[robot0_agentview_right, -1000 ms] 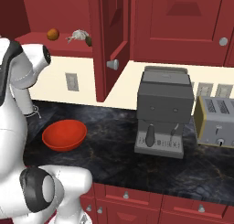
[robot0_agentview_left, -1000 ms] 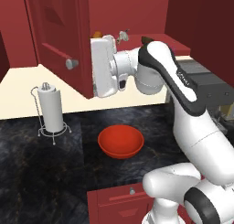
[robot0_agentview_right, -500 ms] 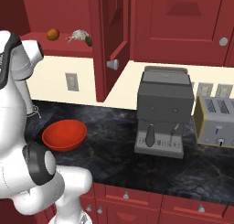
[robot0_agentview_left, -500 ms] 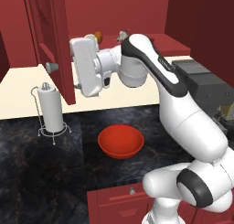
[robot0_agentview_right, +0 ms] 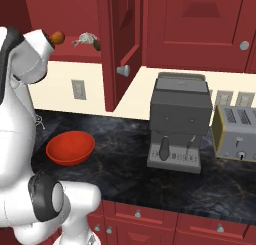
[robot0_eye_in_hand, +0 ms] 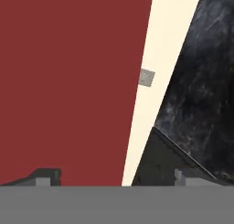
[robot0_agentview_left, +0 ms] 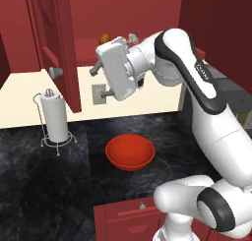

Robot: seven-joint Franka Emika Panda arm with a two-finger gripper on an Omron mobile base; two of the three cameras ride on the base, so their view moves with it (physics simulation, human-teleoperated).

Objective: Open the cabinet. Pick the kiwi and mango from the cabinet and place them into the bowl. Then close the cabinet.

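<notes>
The dark red wall cabinet with recessed-panel doors stood with 2 doors swung open toward the room, their small round silver knobs facing outward; in the right base view the other open door hung edge-on beside a closed door bearing another knob. On the shelf inside lay the small orange-yellow oval mango, seen from the left base view as an orange patch just above the robot's wrist. Beside it on the shelf sat a pale grey, irregular object with a dark rounded shape at its right end, too small to identify as the kiwi with certainty. The white arm's two-finger gripper was held in front of the cabinet's lower edge, below the shelf and apart from the mango, with nothing between the fingers. In the hand view 2 dark fingertips rose well apart at the bottom, so the jaws stood apart, facing a flat red cabinet surface, a cream wall strip and a grey wall outlet. The round, shallow, glossy orange-red bowl rested empty on the black marbled counter, well below the gripper. Near it stood a white paper-towel roll on a wire stand. A grey coffee machine and a silver toaster occupied the counter further right.
</notes>
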